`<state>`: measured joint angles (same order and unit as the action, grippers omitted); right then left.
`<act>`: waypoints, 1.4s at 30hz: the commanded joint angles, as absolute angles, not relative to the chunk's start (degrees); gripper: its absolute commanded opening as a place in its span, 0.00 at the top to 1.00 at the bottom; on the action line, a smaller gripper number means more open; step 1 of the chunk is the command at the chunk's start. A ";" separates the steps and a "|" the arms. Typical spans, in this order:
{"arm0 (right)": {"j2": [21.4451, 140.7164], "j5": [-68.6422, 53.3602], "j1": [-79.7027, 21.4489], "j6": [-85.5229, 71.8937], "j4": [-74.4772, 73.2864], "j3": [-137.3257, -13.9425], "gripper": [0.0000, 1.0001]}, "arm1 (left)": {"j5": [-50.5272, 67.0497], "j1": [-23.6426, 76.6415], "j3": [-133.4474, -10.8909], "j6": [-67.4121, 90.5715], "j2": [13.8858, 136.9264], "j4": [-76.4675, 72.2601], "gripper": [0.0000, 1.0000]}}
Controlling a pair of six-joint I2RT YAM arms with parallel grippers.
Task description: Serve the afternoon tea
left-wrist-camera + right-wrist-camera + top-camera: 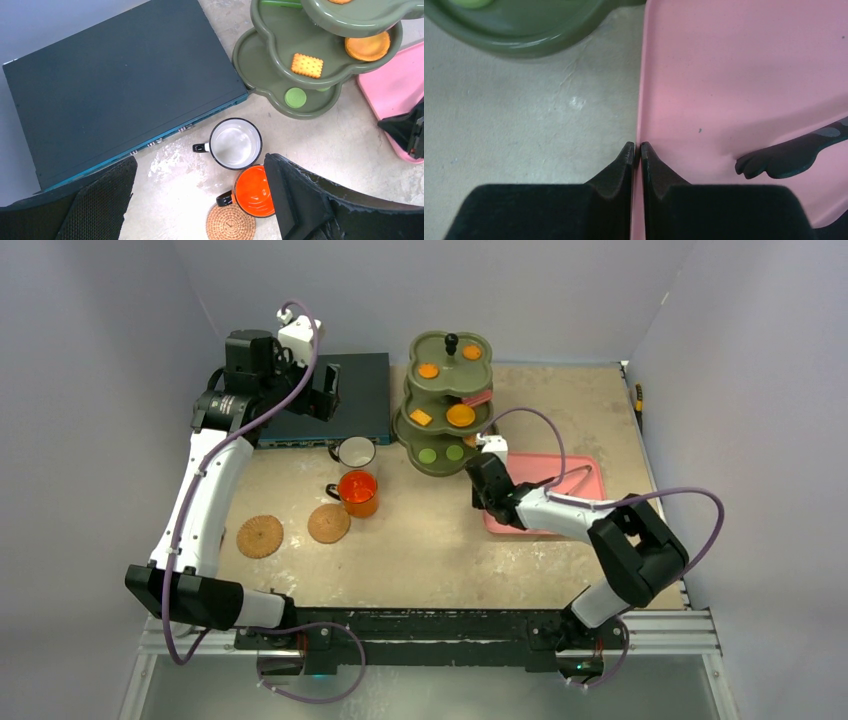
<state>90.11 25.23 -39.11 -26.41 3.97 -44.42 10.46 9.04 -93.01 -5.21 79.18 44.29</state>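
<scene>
The olive-green three-tier stand (445, 368) sits at the back middle of the sandy table (420, 550). We find it already loaded: orange round biscuits (461, 415) on the upper tiers, a square tan cracker (307, 65) on the middle one, green round biscuits (428, 454) on the bottom. At the middle tier's edge there is a pink piece (478, 398) that may be one of the tiny cakes, though it is too small for us to be sure. Just in front and to the left, the white enamel mug (355, 451) and the orange mug (358, 492) stand on the table. The two round cork coasters (328, 523) (260, 536) lie bare, the nearer one right beside the orange mug. We judge the food mostly served and the cups not yet seated on their mats. To the stand's right lies a pink rectangular tray (749, 75), and the right gripper (637, 149) has its fingers pressed together on its left rim, pinching that edge. The left gripper (327, 392) hangs spread wide and holds nothing, above the flat dark-blue rectangular box (120, 85) at the back left. The mugs show between its fingers in its own camera.
</scene>
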 commanded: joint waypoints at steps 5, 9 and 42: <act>89.57 25.54 -35.41 -27.26 1.25 -45.81 0.88 | 10.31 8.53 -94.81 -6.22 78.94 44.01 0.01; 89.35 26.72 -35.24 -27.82 0.22 -46.64 0.77 | 10.17 8.59 -94.80 -7.32 78.84 44.75 0.01; 75.44 32.99 -57.00 -32.04 8.18 -44.17 0.36 | 17.55 -7.56 -51.01 -52.74 80.87 37.08 0.09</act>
